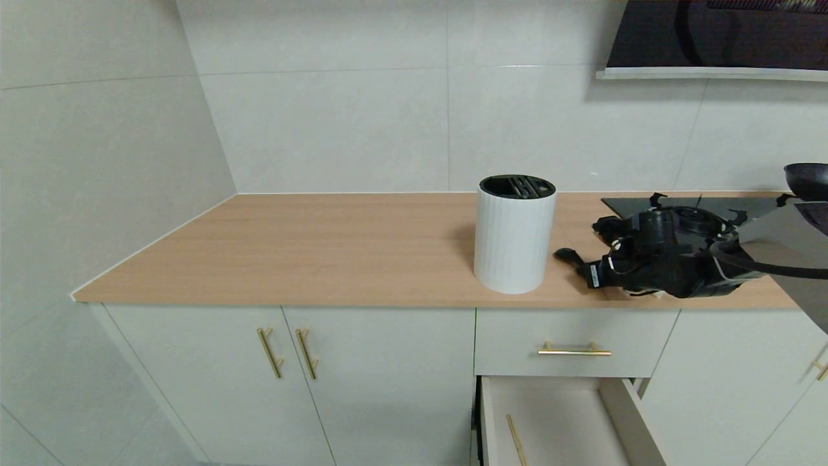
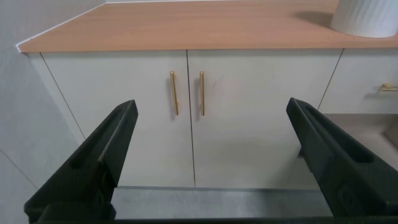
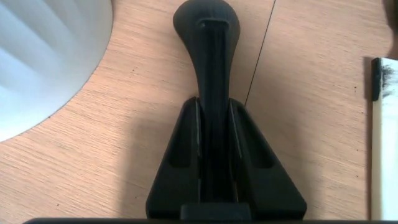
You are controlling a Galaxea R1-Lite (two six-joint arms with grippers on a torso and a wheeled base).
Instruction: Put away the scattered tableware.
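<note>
right gripper (image 1: 585, 268) (image 3: 214, 106): we've got it low over the countertop (image 1: 323, 246), just right of the white holder (image 1: 515, 236) (image 3: 43, 56), fingers clamped tight on a black handle (image 1: 564, 254) (image 3: 207, 37).
black handle: lying close to flat, and its rounded end sits just beside the holder's base. We see a gap between them.
white holder: upright on the countertop, black slotted top showing.
left gripper (image 2: 211, 112): jaws spread wide, nothing between them, and we're looking at the cabinet doors (image 2: 186, 124) under the counter.
drawer (image 1: 618, 414): standing open below the holder.
</note>
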